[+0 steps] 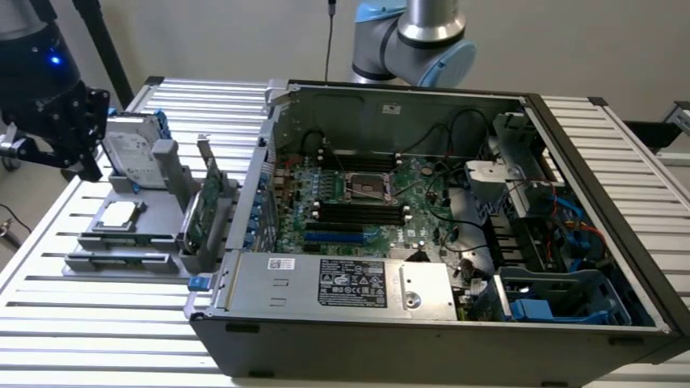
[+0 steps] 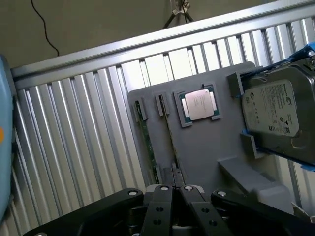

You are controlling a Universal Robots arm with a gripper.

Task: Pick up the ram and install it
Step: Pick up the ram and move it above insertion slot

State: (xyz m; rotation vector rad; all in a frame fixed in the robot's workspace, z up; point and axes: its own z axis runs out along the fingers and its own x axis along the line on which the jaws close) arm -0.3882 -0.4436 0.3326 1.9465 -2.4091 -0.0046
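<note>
Setting: a slatted metal table [image 1: 86, 339] against a plain wall.

Exterior view
- Computer case [image 1: 431, 347]: lies on its side with the lid off, running across the table's middle, short of its edge on the exterior view's right. I judge this is so the motherboard [image 1: 367, 190] faces up and its black memory slots [image 1: 361, 214] can be reached from above.
- Grey parts tray [image 1: 108, 240]: sits just beside the case, toward the table's edge on the exterior view's left.
- Hard drive [image 1: 129, 149]: stands upright at the tray's far edge.
- Expansion card [image 1: 199, 218]: stands upright along the tray edge nearest the case.
- My gripper [image 1: 86, 166]: hangs above the tray's ram end, clear of every part.

Wrist view
- My fingers [image 2: 160, 201]: pressed together, with nothing between them.
- Ram [image 2: 147, 147]: stands on its long edge in a slotted holder along the tray edge opposite the hard drive. It is not yet lifted. Stood this way, its top edge looks offered up for a pinch.
- Second thin board [image 2: 171, 140]: stands just beside the ram, parallel to it.
- Processor [image 2: 199, 104]: lies flat in a recess between the thin boards and the hard drive.
</note>
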